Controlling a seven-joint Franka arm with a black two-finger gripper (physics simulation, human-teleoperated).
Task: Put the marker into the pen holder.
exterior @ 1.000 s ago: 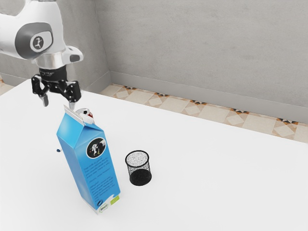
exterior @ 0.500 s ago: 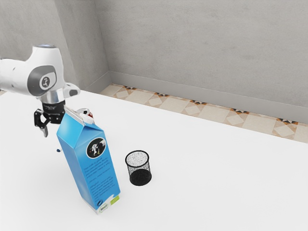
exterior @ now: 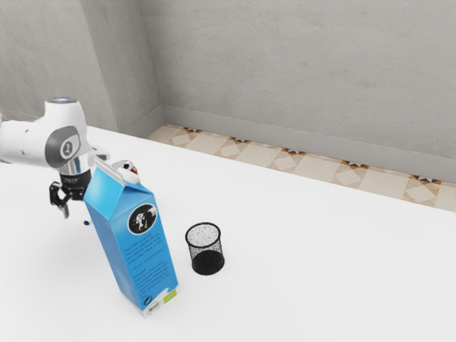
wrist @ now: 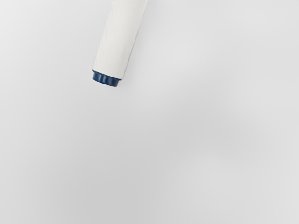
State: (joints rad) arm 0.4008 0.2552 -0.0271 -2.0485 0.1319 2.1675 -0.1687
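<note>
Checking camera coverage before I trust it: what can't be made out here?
- One end of the marker: wrist view, cut off by the edge.
- Part of the gripper: exterior view, behind the carton.
- Base of the can: exterior view, same carton.
- Carton's fine print: exterior view, too small.

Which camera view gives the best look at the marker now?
The wrist view: the marker appears large, white barrel and blue end clear, other end out of frame. The exterior view shows a small dark-blue spot near the blue carton, likely that blue end.
</note>
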